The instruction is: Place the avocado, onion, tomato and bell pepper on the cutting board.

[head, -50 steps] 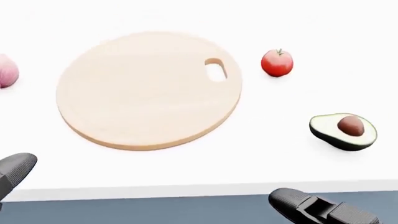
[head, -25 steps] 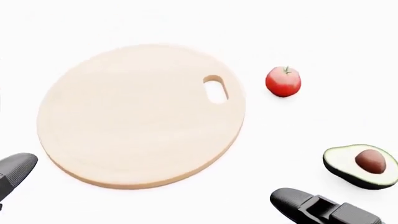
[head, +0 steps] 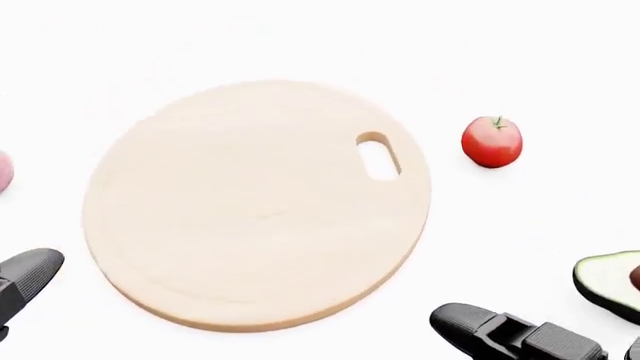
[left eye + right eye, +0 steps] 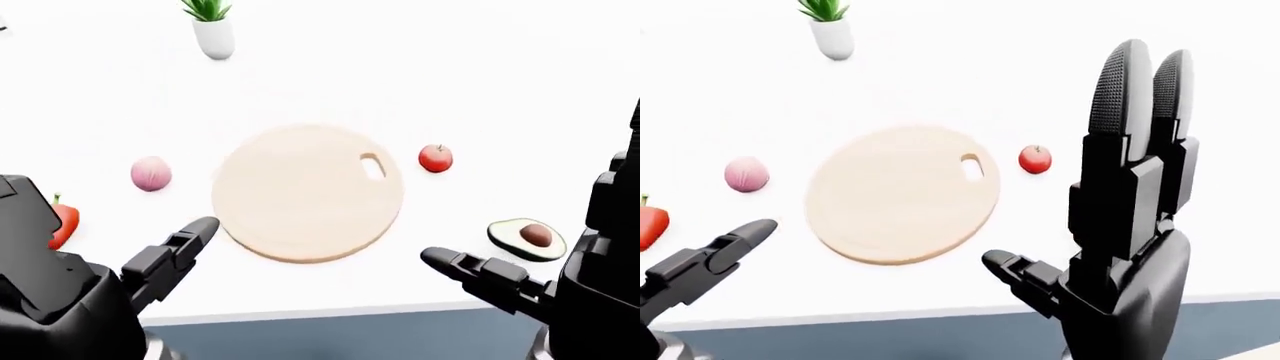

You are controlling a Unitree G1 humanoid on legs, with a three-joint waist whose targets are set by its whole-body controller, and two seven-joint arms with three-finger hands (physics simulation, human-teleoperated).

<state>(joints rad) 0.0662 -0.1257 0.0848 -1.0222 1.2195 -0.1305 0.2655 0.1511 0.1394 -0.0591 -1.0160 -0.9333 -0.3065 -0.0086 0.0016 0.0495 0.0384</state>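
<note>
Fingers (image 4: 1127, 90) of both hands open, holding nothing, touching nothing.

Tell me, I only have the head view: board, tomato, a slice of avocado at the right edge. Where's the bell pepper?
Observer: The bell pepper lies far left of the cutting board, partly behind the left hand in the left-eye view.
Operator: And the onion?
Observer: The onion sits between pepper and board, apart from both.
Operator: Is my right hand holding anything?
Observer: No, the right hand is open, fingers upright.
Operator: Anything else on the table?
Observer: A potted plant near the top.
</note>
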